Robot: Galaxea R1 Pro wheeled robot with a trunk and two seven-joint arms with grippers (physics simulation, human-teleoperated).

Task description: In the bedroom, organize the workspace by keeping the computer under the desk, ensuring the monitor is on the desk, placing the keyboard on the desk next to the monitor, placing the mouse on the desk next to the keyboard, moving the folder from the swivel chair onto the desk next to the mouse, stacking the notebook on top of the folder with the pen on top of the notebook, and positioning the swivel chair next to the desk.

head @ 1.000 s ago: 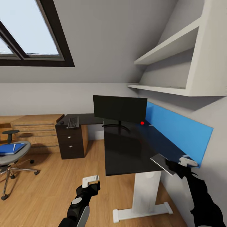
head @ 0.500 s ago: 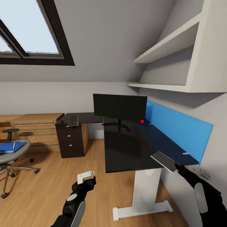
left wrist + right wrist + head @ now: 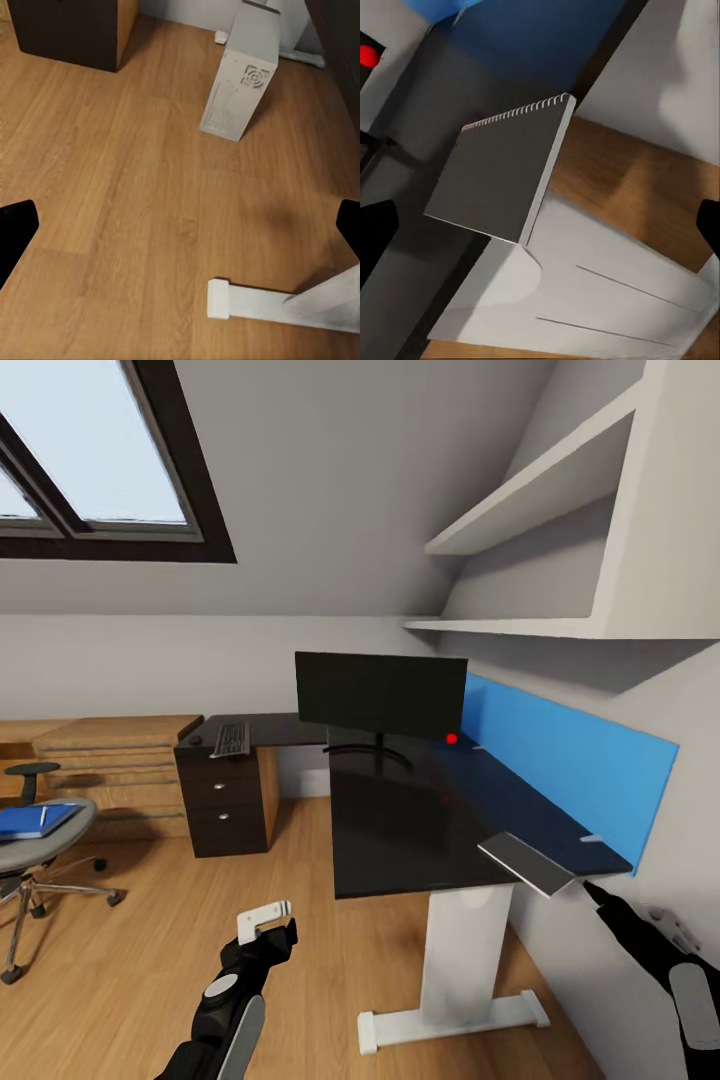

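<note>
Notebook [image 3: 527,863] lies at the desk's [image 3: 400,830] near right corner, overhanging the edge; in our right wrist view it [image 3: 499,172] shows a spiral-bound side. Our right gripper [image 3: 600,895] hangs just off that corner, apart from the notebook, fingers spread and holding nothing. The monitor [image 3: 380,695] stands at the desk's inner corner, the keyboard [image 3: 231,739] and mouse [image 3: 195,741] on the far wing over the drawers [image 3: 222,805]. The folder [image 3: 35,821] with the pen [image 3: 43,817] on it rests on the chair [image 3: 40,855], well left. Our left gripper [image 3: 265,920] hovers over bare floor [image 3: 150,950], open and empty; its wrist view catches the computer [image 3: 241,75] under the desk.
</note>
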